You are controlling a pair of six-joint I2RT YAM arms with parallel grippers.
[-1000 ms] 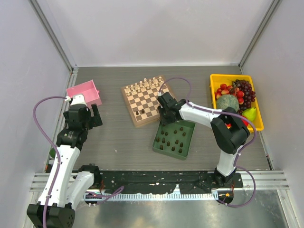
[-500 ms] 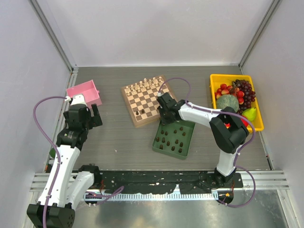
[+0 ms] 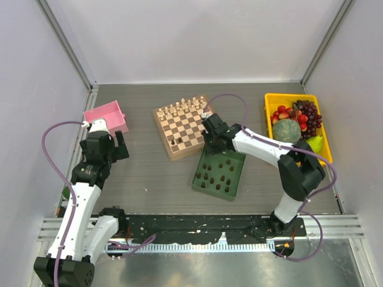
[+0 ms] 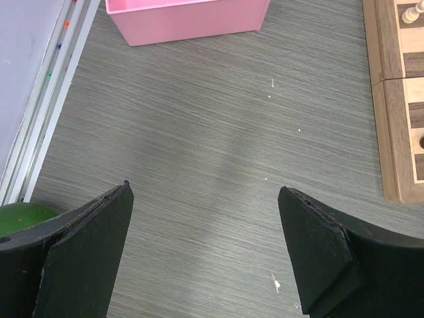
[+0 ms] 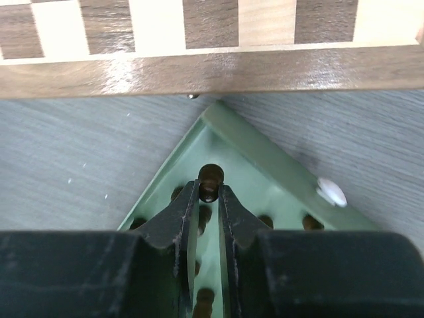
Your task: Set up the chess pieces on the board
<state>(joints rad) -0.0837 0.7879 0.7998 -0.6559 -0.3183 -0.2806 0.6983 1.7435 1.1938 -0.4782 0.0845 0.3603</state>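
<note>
Over the last second the right gripper [image 5: 209, 193] has been closed onto a dark piece [image 5: 211, 176] at the far corner of the tray [image 5: 265, 156], just beside the board [image 5: 199, 73]. The piece's round head is now pinched between the fingertips. In the overhead view the arm's elbow is seen to have swung outward, while the gripper has barely shifted. A grasp is judged to have been made, so a lift and a carry to the board's near rows would be expected next (only a couple of placed pieces [image 3: 177, 142] can be made out there). The other dark pieces [image 3: 216, 176] are left in the tray, and the pale pieces [image 3: 182, 108] are ranged along the far edge. The left gripper [image 4: 205, 225] is held spread wide with nothing in it, over the table [image 4: 199, 132] near the pink box [image 4: 189, 20].

Whether the held piece is lifted clear of the tray floor cannot be told, as its base is hidden behind the fingers. Its type cannot be read either. From overhead the grasp is covered by the gripper body, and the board is cut off in both wrist views.
</note>
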